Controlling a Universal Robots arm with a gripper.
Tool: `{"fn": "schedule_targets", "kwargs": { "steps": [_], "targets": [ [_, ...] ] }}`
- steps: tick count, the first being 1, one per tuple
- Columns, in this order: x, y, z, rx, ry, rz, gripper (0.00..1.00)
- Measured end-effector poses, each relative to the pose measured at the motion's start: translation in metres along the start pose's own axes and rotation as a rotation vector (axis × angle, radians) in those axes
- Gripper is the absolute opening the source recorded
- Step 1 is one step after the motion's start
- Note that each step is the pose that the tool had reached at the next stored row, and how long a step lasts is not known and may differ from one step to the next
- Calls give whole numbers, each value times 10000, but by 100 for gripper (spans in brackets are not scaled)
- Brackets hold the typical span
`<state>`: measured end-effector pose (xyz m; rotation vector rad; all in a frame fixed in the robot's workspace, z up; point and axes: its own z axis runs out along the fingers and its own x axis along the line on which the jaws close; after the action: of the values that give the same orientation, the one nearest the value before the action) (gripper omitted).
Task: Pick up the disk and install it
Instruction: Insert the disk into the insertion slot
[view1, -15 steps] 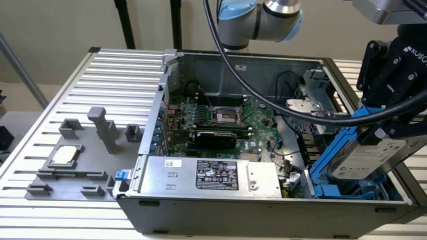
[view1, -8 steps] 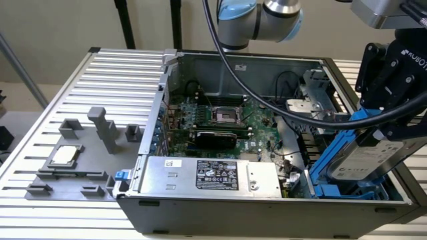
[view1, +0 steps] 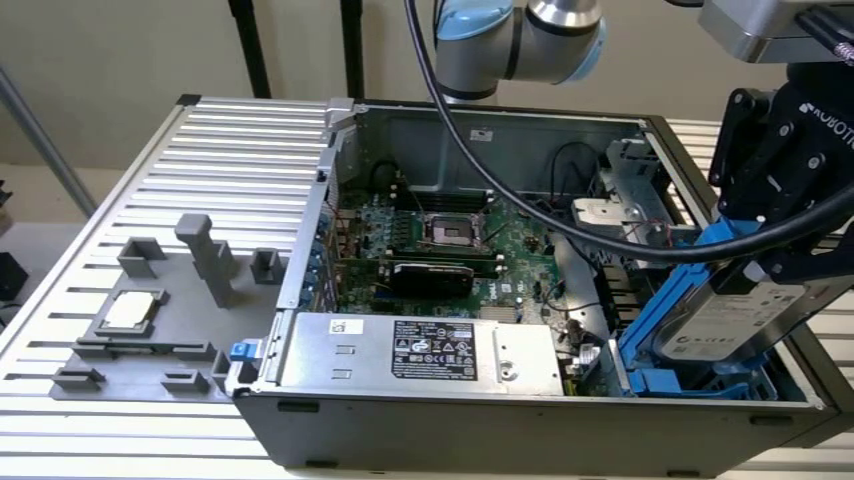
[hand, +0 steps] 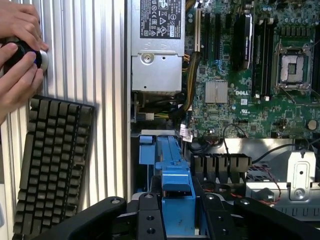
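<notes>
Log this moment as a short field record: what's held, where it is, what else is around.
held: disk in blue carrier, clamped by end effector
pose: tilted, lower end at the blue bay, exterior view's right
case: open, motherboard exposed
nearby: keyboard; a person's hands on a black knob

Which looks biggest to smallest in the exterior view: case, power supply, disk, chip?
1. case
2. power supply
3. disk: tilted and partly covered, so its rank against the power supply is unsure
4. chip: clearly smallest
</notes>
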<state>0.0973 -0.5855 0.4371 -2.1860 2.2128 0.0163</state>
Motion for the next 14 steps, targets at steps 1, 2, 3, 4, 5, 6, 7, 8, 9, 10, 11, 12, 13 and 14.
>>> {"fn": "schedule_targets", "kwargs": {
  "steps": [1,2,3,4,5,6,7,8,9,10,11,12,13,14],
  "targets": [
    [0,1,1,0,0,0,33],
    [0,1,1,0,0,0,33],
    [0,4,1,0,0,0,33],
    [1,6,2,0,-2,0,33],
    [1,9,3,1,-3,0,33],
    [0,11,1,1,-1,-1,33],
    [0,15,0,1,0,0,33],
    [1,20,0,0,-1,0,33],
    [1,24,0,0,0,-1,33],
    [1,26,0,0,-1,-1,33],
    [0,27,1,0,-5,-2,33],
    [0,28,4,0,-13,-4,33],
    [0,28,8,0,-24,-5,33],
    [0,29,11,0,-32,-5,33]
  ]
}}
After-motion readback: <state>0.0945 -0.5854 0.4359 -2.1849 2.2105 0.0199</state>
